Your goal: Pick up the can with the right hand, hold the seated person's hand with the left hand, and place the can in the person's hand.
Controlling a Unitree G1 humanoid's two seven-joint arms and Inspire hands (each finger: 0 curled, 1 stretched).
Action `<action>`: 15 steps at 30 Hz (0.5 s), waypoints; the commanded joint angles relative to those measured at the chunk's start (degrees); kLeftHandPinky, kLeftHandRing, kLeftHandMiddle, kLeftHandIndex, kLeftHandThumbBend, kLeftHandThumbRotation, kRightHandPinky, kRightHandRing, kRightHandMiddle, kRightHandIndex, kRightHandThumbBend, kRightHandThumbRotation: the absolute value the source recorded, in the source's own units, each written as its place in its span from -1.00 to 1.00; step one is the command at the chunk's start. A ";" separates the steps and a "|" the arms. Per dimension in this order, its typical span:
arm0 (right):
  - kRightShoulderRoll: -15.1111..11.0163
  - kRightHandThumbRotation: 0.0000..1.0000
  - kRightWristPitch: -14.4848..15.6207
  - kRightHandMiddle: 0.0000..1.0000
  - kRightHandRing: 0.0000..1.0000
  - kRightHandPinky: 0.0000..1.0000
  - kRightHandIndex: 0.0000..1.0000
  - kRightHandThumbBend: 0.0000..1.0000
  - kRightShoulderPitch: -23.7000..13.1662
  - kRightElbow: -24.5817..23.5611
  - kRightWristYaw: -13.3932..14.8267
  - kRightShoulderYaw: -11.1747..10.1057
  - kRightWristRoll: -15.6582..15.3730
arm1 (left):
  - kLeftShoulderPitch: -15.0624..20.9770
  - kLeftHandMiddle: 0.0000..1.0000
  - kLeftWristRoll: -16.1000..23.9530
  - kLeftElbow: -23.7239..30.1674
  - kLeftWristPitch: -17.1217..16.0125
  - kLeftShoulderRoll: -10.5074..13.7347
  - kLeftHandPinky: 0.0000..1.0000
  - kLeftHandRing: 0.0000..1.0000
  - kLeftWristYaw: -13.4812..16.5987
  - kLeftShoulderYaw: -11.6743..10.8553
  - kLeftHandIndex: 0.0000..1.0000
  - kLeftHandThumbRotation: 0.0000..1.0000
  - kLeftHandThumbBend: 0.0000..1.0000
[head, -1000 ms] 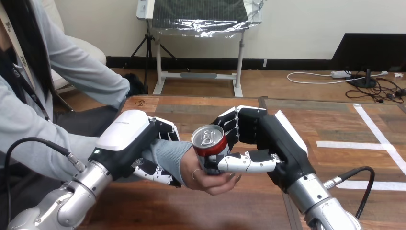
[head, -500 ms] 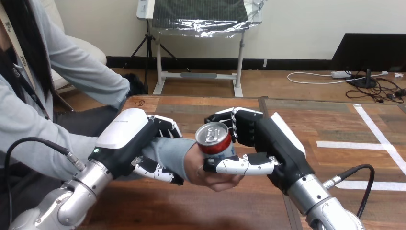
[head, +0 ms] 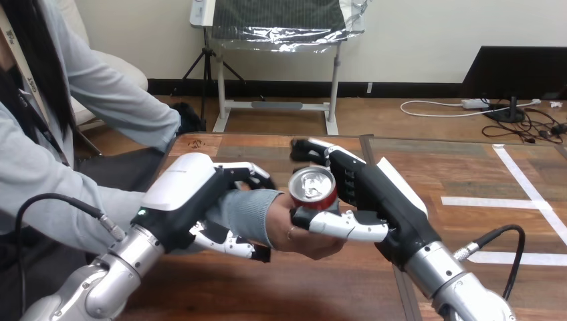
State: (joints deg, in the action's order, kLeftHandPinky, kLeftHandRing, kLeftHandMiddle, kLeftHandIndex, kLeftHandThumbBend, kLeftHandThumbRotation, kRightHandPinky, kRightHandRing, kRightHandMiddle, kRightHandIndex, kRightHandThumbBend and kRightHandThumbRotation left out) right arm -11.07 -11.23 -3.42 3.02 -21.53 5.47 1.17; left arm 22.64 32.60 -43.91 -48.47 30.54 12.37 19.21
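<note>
No words, numbers or signs can be read. The white shell on the back of the left hand [head: 180, 184] bears a faint grey print, too small to make out. The can [head: 313, 190] shows no legible label.

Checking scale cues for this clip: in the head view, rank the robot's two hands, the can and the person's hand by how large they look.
1. The left hand and right hand: alike, too close to rank.
2. The person's hand, partly covered by the robot's hands.
3. The can, the smallest.
</note>
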 commanded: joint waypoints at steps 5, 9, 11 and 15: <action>-1.64 0.28 -3.41 1.00 1.00 1.00 1.00 1.00 -5.61 2.43 -1.37 -2.57 2.35 | -0.23 0.88 -1.18 5.26 1.47 0.73 0.73 0.84 -1.41 -2.19 0.91 -0.18 1.00; -2.26 0.35 -5.66 1.00 1.00 1.00 1.00 1.00 -6.09 4.37 -2.13 -3.18 2.46 | -0.97 0.95 -1.28 5.78 1.66 0.90 0.77 0.90 -1.59 -2.42 0.96 -0.12 1.00; -2.42 0.38 -6.53 1.00 1.00 1.00 1.00 1.00 -6.31 5.17 -2.37 -3.42 2.35 | -1.20 0.97 -1.23 5.87 1.67 0.97 0.78 0.92 -1.55 -2.51 0.97 -0.10 1.00; -2.69 0.44 -8.02 1.00 1.00 1.00 1.00 1.00 -6.70 6.49 -2.61 -3.69 2.14 | -1.53 0.99 -1.24 6.04 1.58 1.06 0.80 0.96 -1.55 -2.66 0.99 -0.05 1.00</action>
State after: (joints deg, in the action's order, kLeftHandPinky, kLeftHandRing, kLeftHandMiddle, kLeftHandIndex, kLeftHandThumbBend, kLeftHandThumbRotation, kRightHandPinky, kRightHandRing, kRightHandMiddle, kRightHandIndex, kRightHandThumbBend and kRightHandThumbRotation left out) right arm -12.79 -16.24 -5.20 7.80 -23.61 3.32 2.41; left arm 20.15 32.12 -40.18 -47.07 30.62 10.74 18.85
